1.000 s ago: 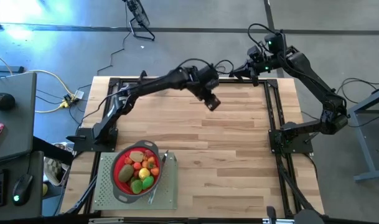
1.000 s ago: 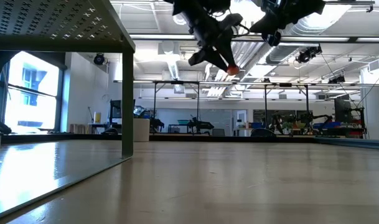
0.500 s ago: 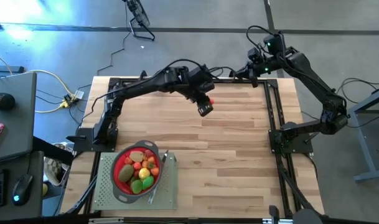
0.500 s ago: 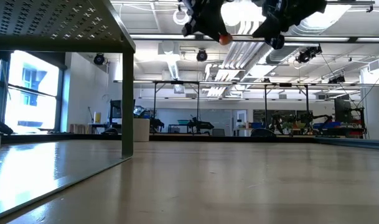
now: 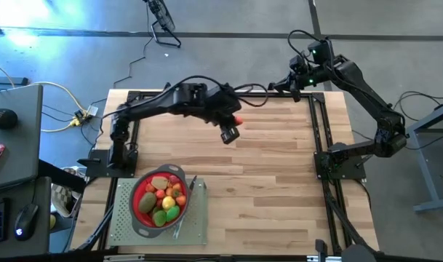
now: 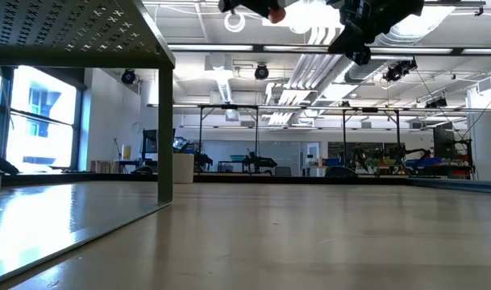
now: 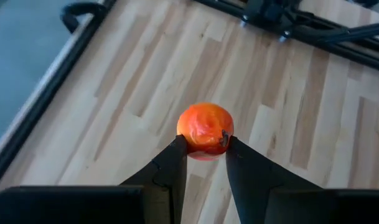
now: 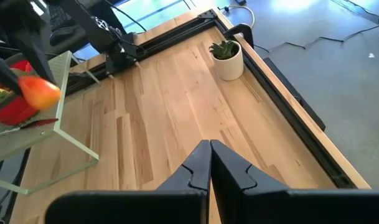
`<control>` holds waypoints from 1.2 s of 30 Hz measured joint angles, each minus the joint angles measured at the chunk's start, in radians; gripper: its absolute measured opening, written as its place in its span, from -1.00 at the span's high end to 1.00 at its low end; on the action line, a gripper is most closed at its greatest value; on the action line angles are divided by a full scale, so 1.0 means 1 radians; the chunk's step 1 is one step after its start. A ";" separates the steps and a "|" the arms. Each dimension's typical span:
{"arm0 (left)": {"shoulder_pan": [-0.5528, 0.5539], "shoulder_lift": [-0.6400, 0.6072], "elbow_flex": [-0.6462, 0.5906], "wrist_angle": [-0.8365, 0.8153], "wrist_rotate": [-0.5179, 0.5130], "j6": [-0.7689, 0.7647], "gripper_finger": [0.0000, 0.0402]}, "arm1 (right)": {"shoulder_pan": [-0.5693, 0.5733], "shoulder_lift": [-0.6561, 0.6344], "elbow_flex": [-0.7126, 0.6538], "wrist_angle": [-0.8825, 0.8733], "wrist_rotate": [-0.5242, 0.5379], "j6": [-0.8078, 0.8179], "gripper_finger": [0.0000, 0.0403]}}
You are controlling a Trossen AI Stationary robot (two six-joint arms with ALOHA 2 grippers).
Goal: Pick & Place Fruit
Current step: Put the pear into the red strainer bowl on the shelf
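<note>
Since the earlier frames, the left gripper (image 5: 233,128) has travelled from the table's far middle toward the left edge and risen almost out of the low view. Its fingers (image 7: 170,168) are closed part-way on a small orange-red fruit (image 7: 205,130), which is clamped between the tips and carried in the air above the bare wood of the table (image 5: 279,182), nearer the far edge than the near one. The right gripper (image 5: 273,86) waits raised over the far edge, toward the far right corner, fingers (image 8: 229,168) pressed fully together and holding nothing. The remaining fruits (image 5: 163,200) lie in the red strainer (image 5: 138,195), which sits on a perforated stand (image 5: 126,225) at the near left corner.
</note>
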 joint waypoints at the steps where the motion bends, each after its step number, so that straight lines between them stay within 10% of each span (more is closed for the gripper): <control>1: -0.005 -0.009 0.000 -0.004 -0.018 -0.002 0.52 | 0.000 0.000 0.000 0.000 0.000 0.000 0.99; 20: -0.188 -0.441 -0.418 -0.035 -0.321 -0.261 0.52 | 0.000 0.000 0.000 0.059 0.001 0.048 0.99; 36: -0.635 -0.815 -0.795 0.001 -0.302 -0.635 0.52 | 0.000 0.000 0.000 0.130 0.056 0.163 0.99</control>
